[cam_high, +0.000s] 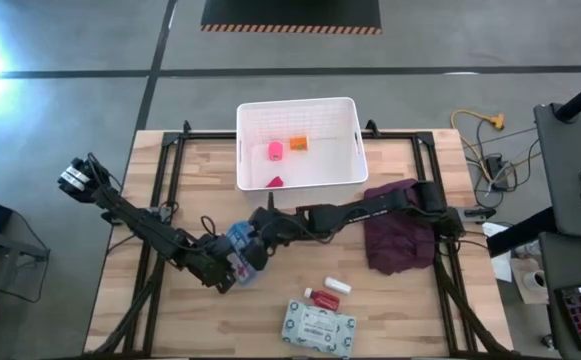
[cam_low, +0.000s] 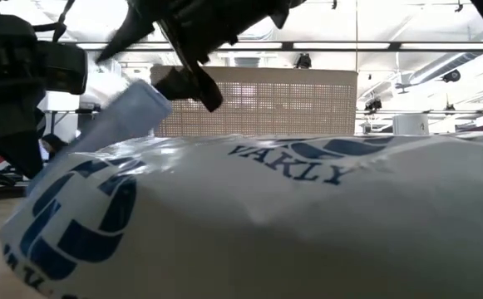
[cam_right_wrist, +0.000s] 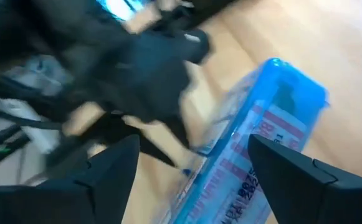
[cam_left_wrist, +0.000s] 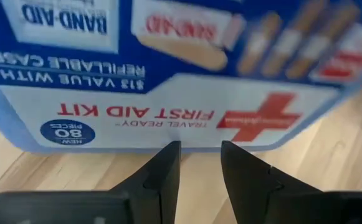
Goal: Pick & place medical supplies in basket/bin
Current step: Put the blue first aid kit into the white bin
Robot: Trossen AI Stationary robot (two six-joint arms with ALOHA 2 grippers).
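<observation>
The blue-white first-aid pouch (cam_high: 242,247) with a red cross is raised off the wood between my two grippers; in the low view the pouch (cam_low: 129,112) is tilted. My left gripper (cam_high: 228,275) is at its near-left edge, its fingers a narrow gap apart (cam_left_wrist: 198,146). My right gripper (cam_high: 257,238) reaches in from the right, part open (cam_right_wrist: 193,140), its fingers by the pouch (cam_right_wrist: 261,130). The white bin (cam_high: 350,165) at the far side holds a pink roll (cam_high: 275,150), an orange piece (cam_high: 298,143) and a red item (cam_high: 275,182). My left gripper's fingertips (cam_left_wrist: 168,149) come level at the pouch's edge below the words FIRST AID KIT (cam_left_wrist: 187,134); bare wood shows in the gap, and I cannot tell whether they touch it. My right gripper's fingers (cam_right_wrist: 115,165) are close to the pouch; I cannot tell whether they touch.
A pale green wipes pack (cam_high: 317,327) lies at the near edge and fills the low view (cam_low: 291,224). A red-white tube (cam_high: 320,298) and a white bottle (cam_high: 337,287) lie just beyond it. A maroon cloth (cam_high: 400,240) lies under the right arm, on the table's right.
</observation>
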